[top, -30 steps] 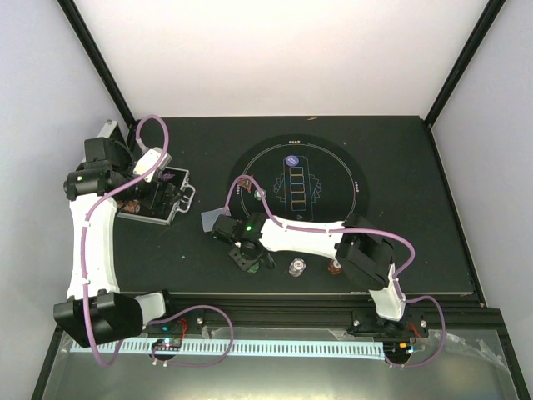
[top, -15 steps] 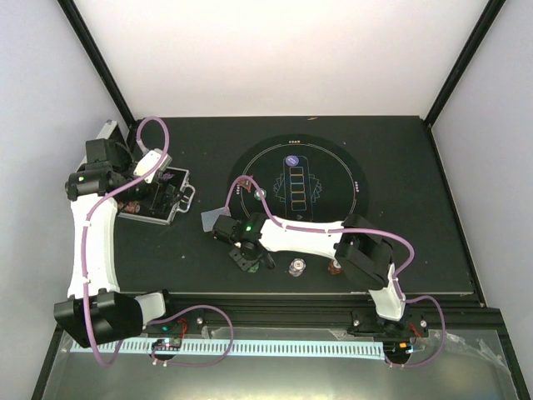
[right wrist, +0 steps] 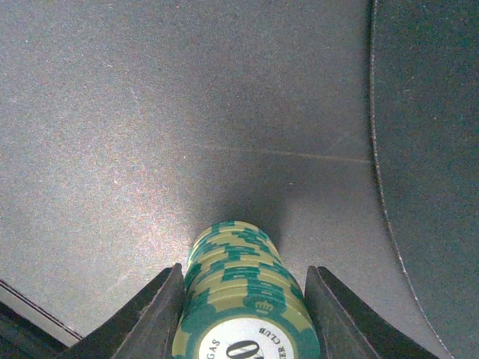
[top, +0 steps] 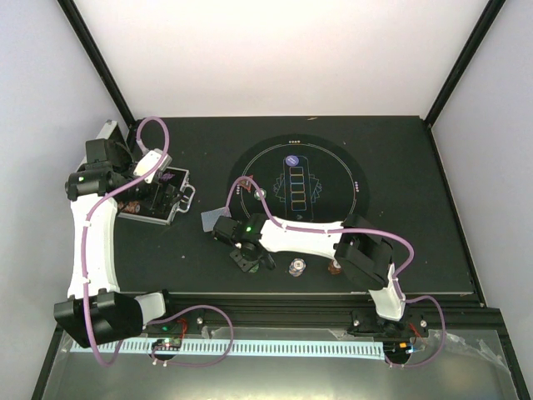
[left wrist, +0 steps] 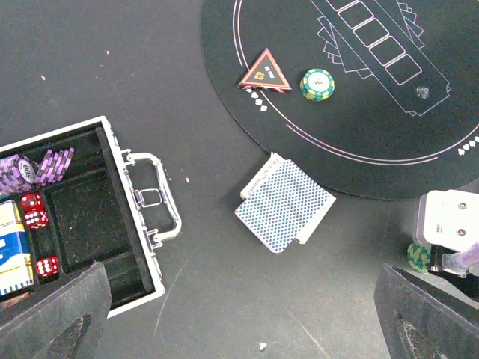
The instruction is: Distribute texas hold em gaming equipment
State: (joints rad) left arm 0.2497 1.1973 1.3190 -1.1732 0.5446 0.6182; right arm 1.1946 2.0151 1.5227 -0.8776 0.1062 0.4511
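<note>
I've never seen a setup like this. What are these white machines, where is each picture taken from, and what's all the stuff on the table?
They are two robot arms bolted to the near edge of the table. The overhead picture looks down on both: the left arm and the right arm. The other two pictures come from cameras on their wrists. The left end effector hangs open above a silver case holding purple chips and red dice, a pile of cards, and a round mat carrying a red triangle and a green chip. The right end effector looks closed on a green stack of chips standing on the table.
</note>
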